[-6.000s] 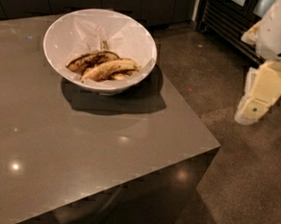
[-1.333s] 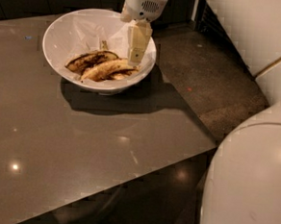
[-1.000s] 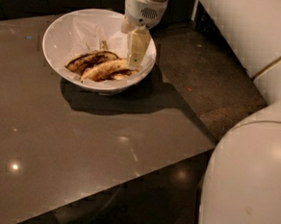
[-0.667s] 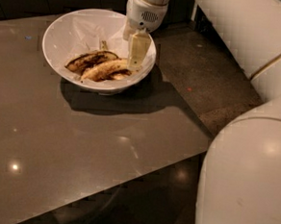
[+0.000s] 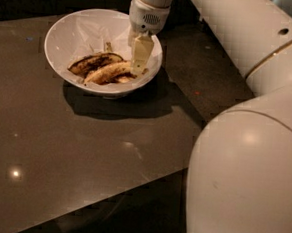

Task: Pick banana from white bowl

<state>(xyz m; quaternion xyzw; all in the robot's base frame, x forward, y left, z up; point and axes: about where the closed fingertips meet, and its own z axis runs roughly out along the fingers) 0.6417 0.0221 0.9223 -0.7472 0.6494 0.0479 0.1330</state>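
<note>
**Item 1. White bowl** [image 5: 66,38]. Large and round with wide flaring sides. It stands upright on the far part of the table [image 5: 83,149], towards the table's right edge. A dark shadow [image 5: 132,100] falls from it onto the table, to the front and right.

**Item 2. Banana** [image 5: 108,74]. Pale yellow, brown-speckled and curved. It lies in the bottom of the white bowl on the near side, running left to right. Its right end sits at the tip of the end effector.

**Item 3. Second banana** [image 5: 93,61]. Darker and black-streaked. It is in the same bowl, just behind and to the left of the first, and lies alongside it.

**Item 4. End effector** [image 5: 138,68]. Cream-coloured, pointing straight down into the right half of the white bowl, inside the rim. The tip seems to touch the banana's right end, though contact is not certain from this angle. Whether it is spread or pressed together cannot be told. The banana rests in the bowl.

**Item 5. Wrist housing** [image 5: 149,13]. White, with a small round grille. It sits directly above the end effector, over the bowl's far right rim.

**Item 6. Arm** [image 5: 243,165]. White, made of large rounded links. It fills the right side of the view, rising from the lower foreground to the top and across to the wrist housing. A gold-coloured band [image 5: 286,45] marks one joint.

**Item 7. Table.** Dark grey-brown with a smooth, glossy top. A small bright reflection [image 5: 16,172] shows near its front left.

**Item 8. Floor** [image 5: 209,78]. Dark and speckled, seen to the right of the table.
</note>
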